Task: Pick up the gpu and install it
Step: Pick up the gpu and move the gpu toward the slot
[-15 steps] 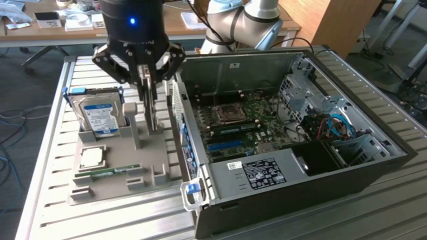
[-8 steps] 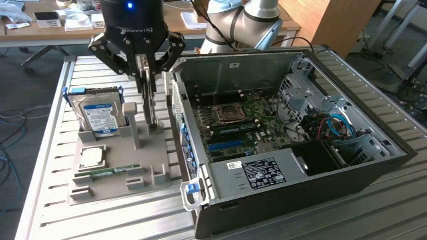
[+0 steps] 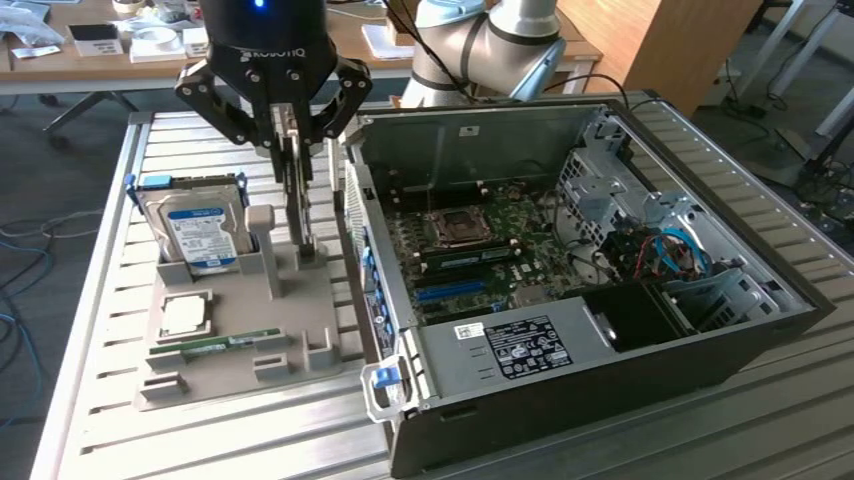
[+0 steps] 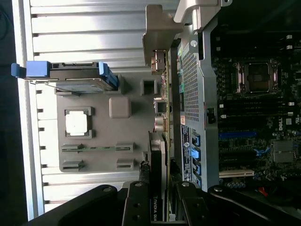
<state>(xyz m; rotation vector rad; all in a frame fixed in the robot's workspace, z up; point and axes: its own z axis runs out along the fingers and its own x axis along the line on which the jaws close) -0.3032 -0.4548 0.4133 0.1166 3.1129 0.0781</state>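
The gpu (image 3: pixel 304 215) hangs in the gripper above the grey holder tray (image 3: pixel 287 330), at the side of the tray nearest the open computer case (image 3: pixel 561 400). The gripper (image 3: pixel 299 175) comes down from above, and its two fingers are closed on the upper edge of the card, one on each face. The card has left its slot.

I judge the card to be stiff and rather light, but fragile. The circuit board has small parts and bare contacts that should not be pressed. The black cooler block gives a thicker, firmer place to hold. A flat pinch across the two faces, as here, seems right. The smooth faces may slip if the card tilts.

By count, there is one gpu. The tray holds one hard drive (image 3: pixel 200 235) with blue side rails, one square processor chip (image 3: pixel 183 315) and one narrow memory stick (image 3: pixel 214 345). There is one computer case, with one motherboard (image 3: pixel 494 240) inside. The tray and the case stand on one slatted metal table (image 3: pixel 200 440).
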